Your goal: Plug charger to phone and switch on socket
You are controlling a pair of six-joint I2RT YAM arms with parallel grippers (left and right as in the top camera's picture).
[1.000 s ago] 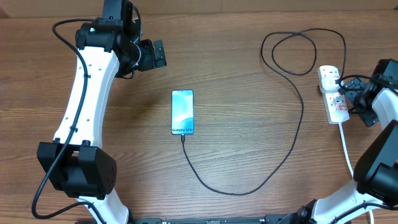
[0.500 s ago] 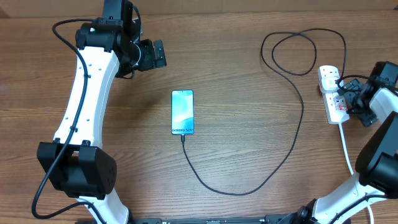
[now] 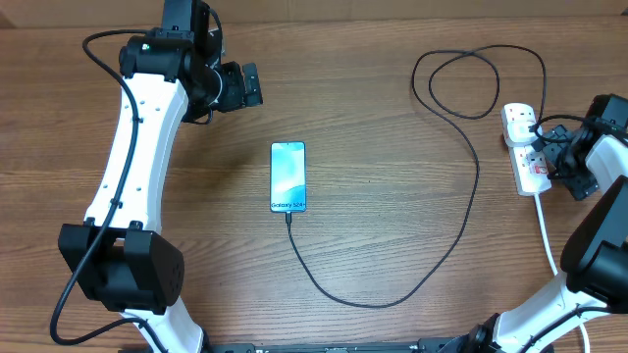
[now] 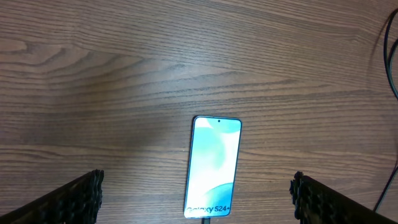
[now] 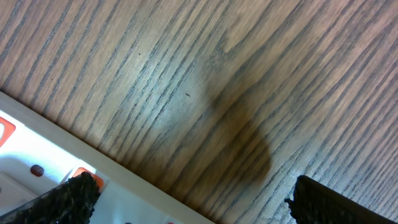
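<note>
The phone (image 3: 288, 176) lies flat mid-table, teal screen up, also in the left wrist view (image 4: 213, 167). The black charger cable (image 3: 392, 294) runs from the phone's bottom edge in a wide loop to a white plug in the white socket strip (image 3: 526, 147) at the right. My left gripper (image 3: 245, 86) is open and empty, up and left of the phone. My right gripper (image 3: 554, 152) is open, over the strip's right edge, one finger above a red switch (image 5: 84, 175). The strip's edge shows in the right wrist view (image 5: 143, 193).
The strip's thick white cord (image 3: 548, 235) runs toward the table's front right. The cable's loops (image 3: 471, 83) lie mostly left of the strip. Bare wooden table (image 3: 392, 176) surrounds the phone.
The right gripper has shifted slightly at the power strip; the left arm, phone and cable have not moved.
</note>
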